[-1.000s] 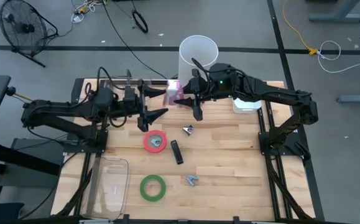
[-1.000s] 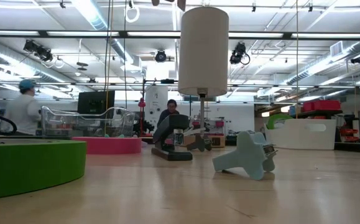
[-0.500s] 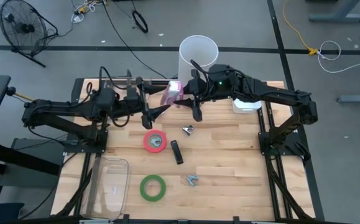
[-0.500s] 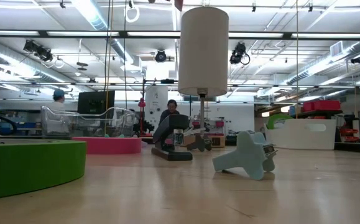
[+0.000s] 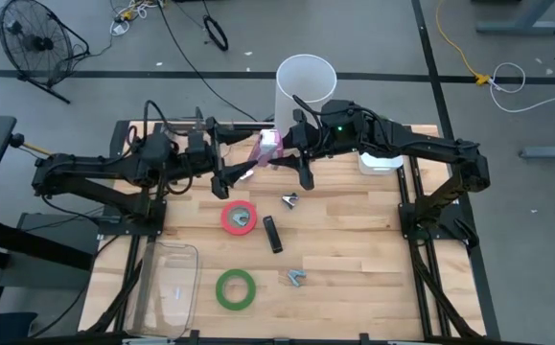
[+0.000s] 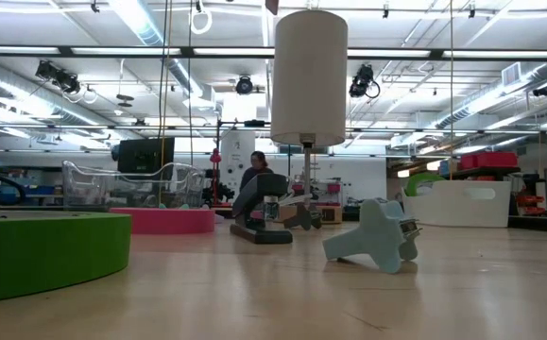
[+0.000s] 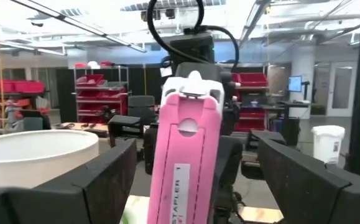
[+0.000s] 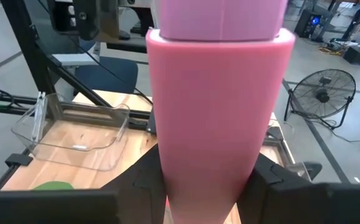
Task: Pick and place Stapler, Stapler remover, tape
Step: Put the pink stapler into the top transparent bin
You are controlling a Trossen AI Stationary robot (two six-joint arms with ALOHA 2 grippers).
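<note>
A pink stapler (image 5: 265, 145) hangs in the air over the far middle of the table, with my right gripper (image 5: 283, 151) shut on it. My left gripper (image 5: 236, 165) is open. Its two fingers (image 7: 108, 180) stand on either side of the stapler's free end (image 7: 183, 168) without touching it. On the table lie a red tape ring (image 5: 239, 218), a green tape ring (image 5: 236, 288), a black stapler (image 5: 272, 234) and two pale stapler removers (image 5: 289, 200) (image 5: 297, 278). My right gripper pinches the pink stapler between its two fingers (image 8: 139, 186), on the two long sides of the end nearest that gripper (image 8: 217, 180). The fingers come from the table's right, nearly level, and lie along the stapler. The stapler is lifted clear and sticks out toward my left gripper.
A tall white lamp with a cylinder shade (image 5: 306, 84) stands at the far edge behind the grippers. A white box (image 5: 381, 161) sits at the far right. A clear plastic container (image 5: 168, 286) lies at the near left.
Both arms have kept still with the stapler between them. In the room behind the table a person has walked toward the right, behind the clear container.
</note>
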